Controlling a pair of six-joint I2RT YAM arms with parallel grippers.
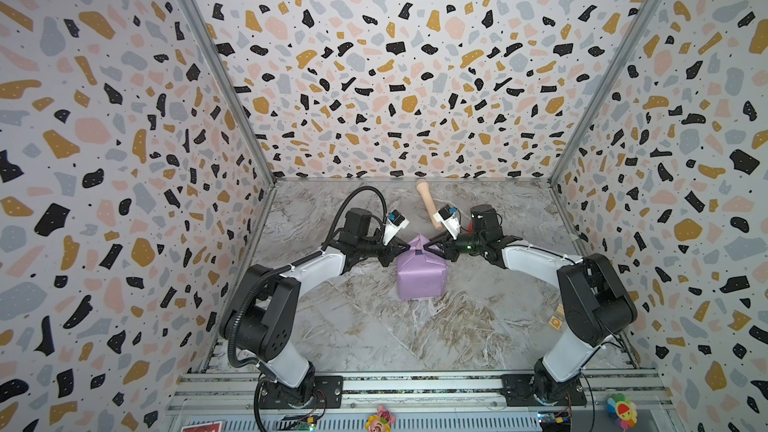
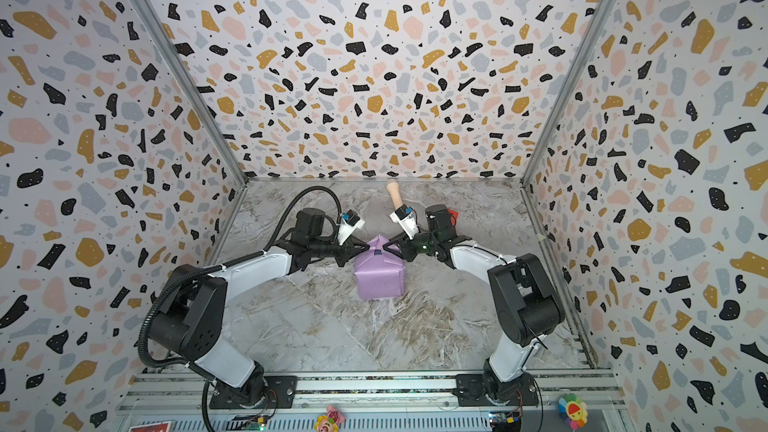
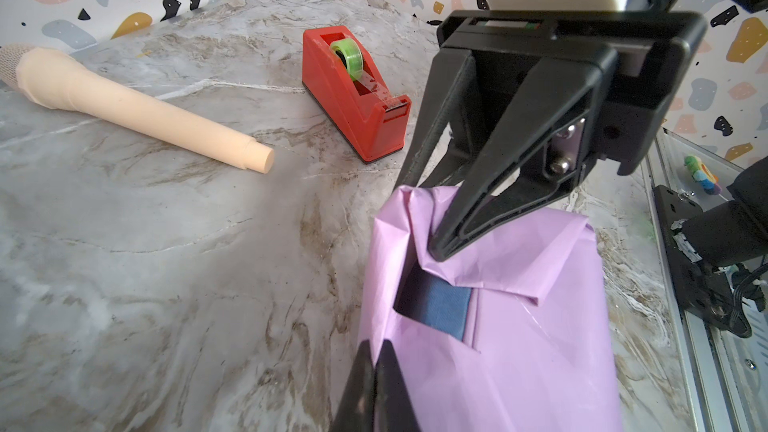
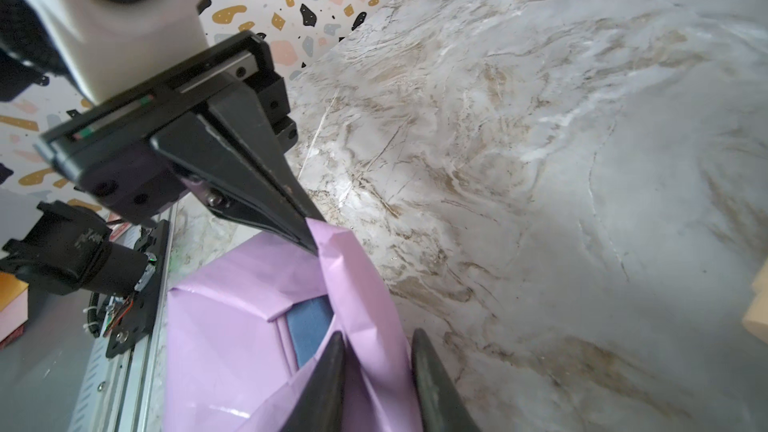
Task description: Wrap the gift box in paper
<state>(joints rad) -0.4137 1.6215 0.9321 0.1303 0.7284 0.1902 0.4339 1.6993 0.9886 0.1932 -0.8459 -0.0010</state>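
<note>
Left gripper (image 4: 311,241) is clamped on a raised flap of paper (image 3: 519,367), right gripper (image 4: 376,336) stands apart astride it; box (image 3: 436,305), just short of the mic (image 3: 145,105), seems wrapped round its body; its mic-side end shows navy, so folding and taping look left.
</note>
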